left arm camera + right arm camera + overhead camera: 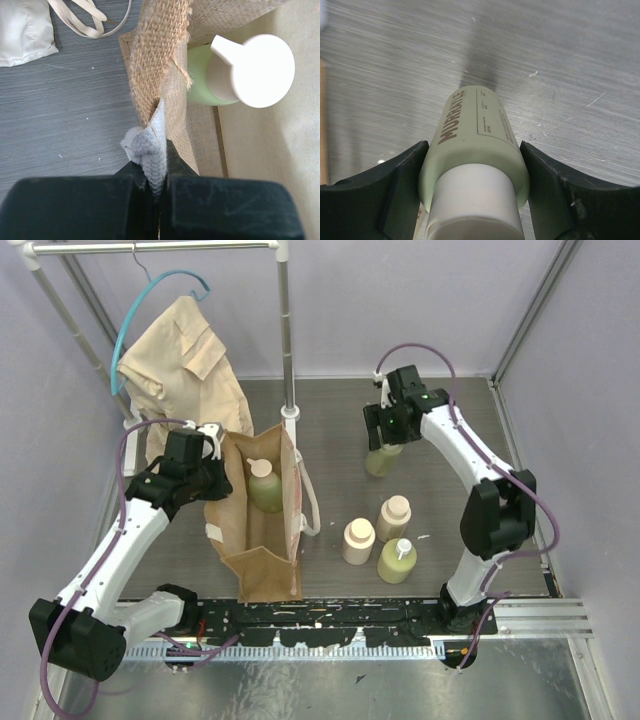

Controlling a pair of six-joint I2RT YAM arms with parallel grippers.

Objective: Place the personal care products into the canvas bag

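Right wrist: bottle partly cropped.

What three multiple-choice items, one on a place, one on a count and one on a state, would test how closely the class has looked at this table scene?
1. What lies inside the canvas bag?
A. an olive-green bottle
B. a beige bottle
C. nothing

2. How many bottles stand ungripped on the table between the arms?
A. one
B. three
C. five

3. How are the left fingers?
A. open in the air
B. shut on a bottle
C. shut on the bag's edge

Key:
1 A, its cream cap shows in the bag's mouth.
2 B, two beige bottles and one green bottle.
3 C, the burlap edge is pinched between them.
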